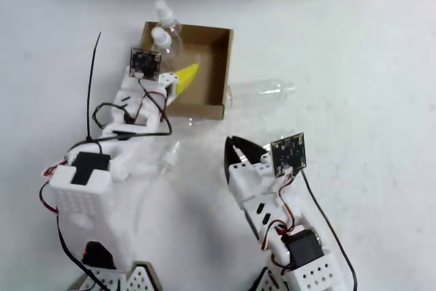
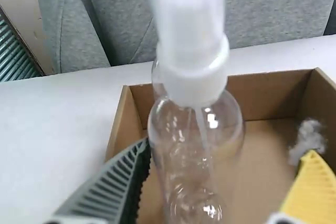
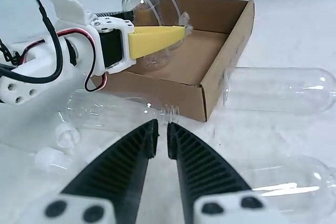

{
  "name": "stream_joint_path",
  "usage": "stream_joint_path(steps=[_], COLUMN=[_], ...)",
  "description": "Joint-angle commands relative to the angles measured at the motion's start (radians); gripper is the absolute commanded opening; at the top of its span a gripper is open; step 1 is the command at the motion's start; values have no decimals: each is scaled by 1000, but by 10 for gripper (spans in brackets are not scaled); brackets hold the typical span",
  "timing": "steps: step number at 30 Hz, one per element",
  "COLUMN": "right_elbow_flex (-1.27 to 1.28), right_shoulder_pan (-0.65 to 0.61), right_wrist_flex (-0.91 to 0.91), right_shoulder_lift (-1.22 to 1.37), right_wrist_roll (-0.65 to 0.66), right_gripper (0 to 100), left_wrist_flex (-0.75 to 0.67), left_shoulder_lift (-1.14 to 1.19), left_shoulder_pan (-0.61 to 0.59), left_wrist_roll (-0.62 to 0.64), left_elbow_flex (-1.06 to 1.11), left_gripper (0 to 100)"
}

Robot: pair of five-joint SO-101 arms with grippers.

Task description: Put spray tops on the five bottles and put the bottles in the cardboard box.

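Clear plastic under a white spray top (image 2: 189, 51): capped bottle (image 2: 195, 145), upright inside the cardboard box (image 2: 268, 93), towards its far left corner in the high view. Stands right between the two fingers of the left gripper (image 2: 228, 153), spread wide apart. Sits close against the grey ribbed finger (image 2: 113, 187) on one side, touching or nearly so; well apart from the yellow finger (image 2: 310, 187) on the other. Not clamped. Just beyond, at the same corner, a second capped bottle (image 1: 165, 11), also upright; inside the far wall or on it, cannot tell.

Outside the box, on the white table (image 1: 354, 46), three more bottles without tops, all on their sides. Just beside the box's right wall, the first uncapped bottle (image 1: 262, 90), neck pointing away from the box. Along the box's near wall, the second uncapped bottle (image 3: 113, 111), open neck just beyond the tips of the right gripper (image 3: 163, 132), not touching them. Nearer the right arm, off to one side of its fingers, the third uncapped bottle (image 3: 294, 179). By the second one's base, loose spray tops (image 3: 50, 158) on the table.

Right gripper low over the table in front of the box, black ribbed fingers (image 3: 131, 156) drawn almost together, only a thin slit between, nothing in it.
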Motion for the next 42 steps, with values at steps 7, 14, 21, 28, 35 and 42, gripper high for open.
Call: stream_joint_path(steps=[7, 14, 21, 28, 35, 42], right_elbow_flex=[8, 8, 8, 8, 8, 8], right_shoulder_pan=[10, 12, 15, 15, 18, 16], right_wrist_flex=[5, 5, 5, 24, 35, 53], right_shoulder_lift=[-12, -12, -12, -12, -12, -12], right_wrist_roll=[58, 61, 66, 66, 66, 68], right_gripper=[15, 15, 15, 15, 16, 15], left_wrist_flex=[37, 247, 546, 634, 847, 1197], left_shoulder_lift=[-259, -444, -693, -972, -1227, -1353], left_shoulder_pan=[21, 28, 25, 35, -15, -197], left_wrist_roll=[0, 0, -14, -137, -137, -137], left_elbow_flex=[166, 242, 307, 496, 632, 671], left_gripper=[399, 396, 218, 110, 109, 112])
